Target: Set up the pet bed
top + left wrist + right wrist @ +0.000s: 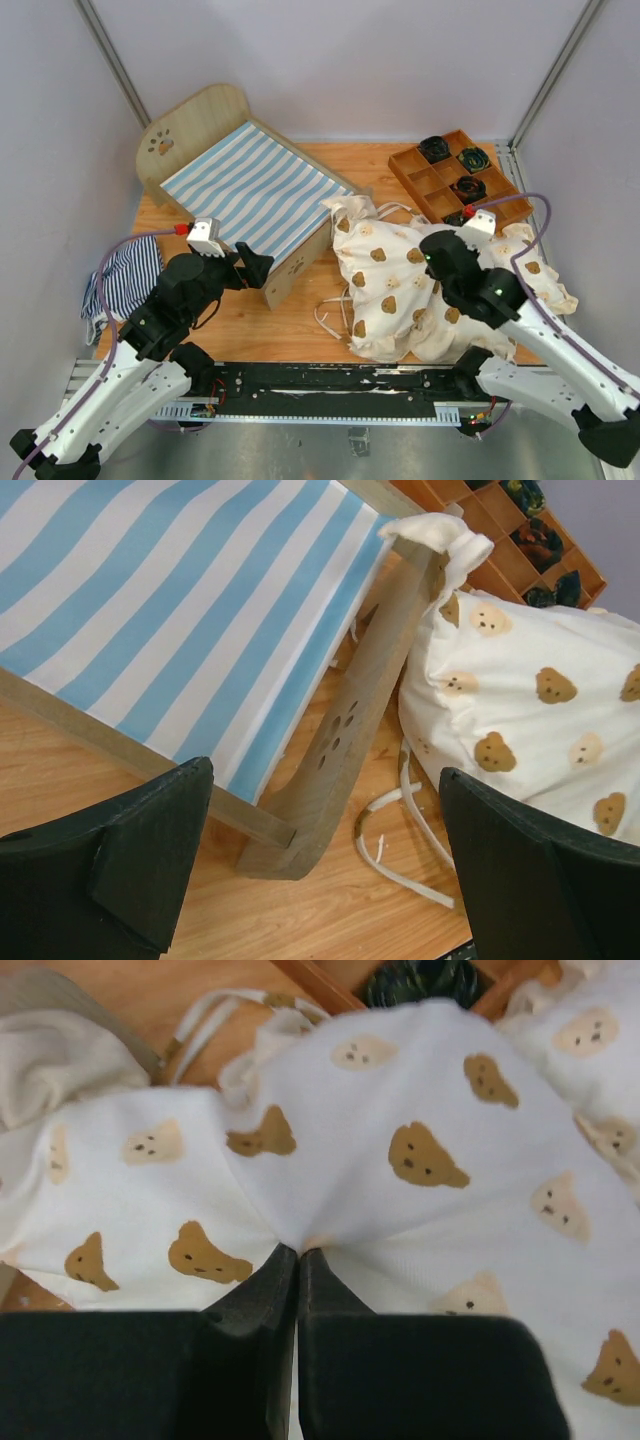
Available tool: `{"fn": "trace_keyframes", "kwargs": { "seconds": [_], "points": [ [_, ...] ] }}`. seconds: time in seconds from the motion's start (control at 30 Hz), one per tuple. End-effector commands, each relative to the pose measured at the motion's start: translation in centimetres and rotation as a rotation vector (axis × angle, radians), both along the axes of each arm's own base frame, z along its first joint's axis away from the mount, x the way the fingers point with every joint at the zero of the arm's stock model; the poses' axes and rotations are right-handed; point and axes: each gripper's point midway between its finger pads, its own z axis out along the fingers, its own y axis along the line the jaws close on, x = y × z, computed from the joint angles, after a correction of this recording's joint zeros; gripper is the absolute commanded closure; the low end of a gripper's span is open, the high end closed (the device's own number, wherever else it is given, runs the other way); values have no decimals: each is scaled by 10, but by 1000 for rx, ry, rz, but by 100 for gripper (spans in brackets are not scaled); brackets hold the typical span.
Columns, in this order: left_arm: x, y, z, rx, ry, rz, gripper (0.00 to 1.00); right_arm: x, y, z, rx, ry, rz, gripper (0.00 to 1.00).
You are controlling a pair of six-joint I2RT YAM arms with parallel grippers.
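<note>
Now the right gripper (298, 1252) pinches the bear blanket (420, 1090) tight, while the left gripper (325, 775) hangs wide open by the pet bed (150, 600).

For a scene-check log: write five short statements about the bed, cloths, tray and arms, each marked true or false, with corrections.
1. The jaws of the right arm are shut on the cream bear-print cloth. True.
2. The jaws of the left arm grip the light plywood pet bed. False: they stand open beside its footboard, holding nothing.
3. The brown wooden compartment tray lies left of the bed. False: it lies to its right.
4. The small navy-and-white striped cloth lies left of the bed. True.
5. The cream cloth covers the blue-and-white striped mattress. False: only its corner reaches the footboard.
</note>
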Motion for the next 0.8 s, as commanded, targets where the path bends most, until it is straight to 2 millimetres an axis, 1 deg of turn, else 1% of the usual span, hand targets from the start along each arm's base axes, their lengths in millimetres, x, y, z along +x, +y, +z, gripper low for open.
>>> {"fn": "trace_keyframes", "kwargs": {
  "seconds": [0.0, 0.07, 0.1, 0.2, 0.27, 0.33, 0.4, 0.47, 0.5, 0.57, 0.6, 0.67, 0.7, 0.77],
  "points": [
    [0, -10, 11, -23, -52, -48, 1, 8, -11, 85, -137, -204, 174, 100],
    [-1, -17, 17, -45, -60, -79, 1, 5, -7, 118, -154, -283, 272, 100],
    [0, -20, 24, -63, -68, -88, 2, 3, -3, 135, -159, -326, 332, 100],
    [3, -28, 57, -109, -97, -108, 3, -5, 16, 183, -177, -452, 524, 100],
    [6, -29, 79, -109, -105, -103, 5, -13, 39, 206, -182, -518, 688, 100],
    [11, -23, 102, -79, -107, -65, 6, -22, 63, 217, -205, -549, 865, 100],
    [18, -16, 122, -49, -105, -16, 7, -34, 88, 216, -204, -533, 1044, 100],
    [18, -16, 139, -58, -120, -18, 7, -48, 114, 207, -180, -496, 1226, 100],
    [17, -19, 146, -71, -130, -36, 7, -52, 121, 204, -177, -487, 1285, 100],
    [14, -28, 151, -112, -135, -76, 7, -57, 130, 196, -170, -463, 1354, 100],
    [14, -34, 152, -137, -130, -94, 7, -60, 134, 192, -162, -446, 1383, 100],
    [7, -55, 150, -180, -114, -202, 7, -68, 140, 182, -138, -412, 1446, 100],
    [4, -67, 149, -203, -109, -262, 7, -73, 143, 173, -121, -391, 1477, 100],
    [-3, -86, 143, -237, -83, -369, 7, -83, 146, 161, -89, -373, 1532, 100]
  ]
}}
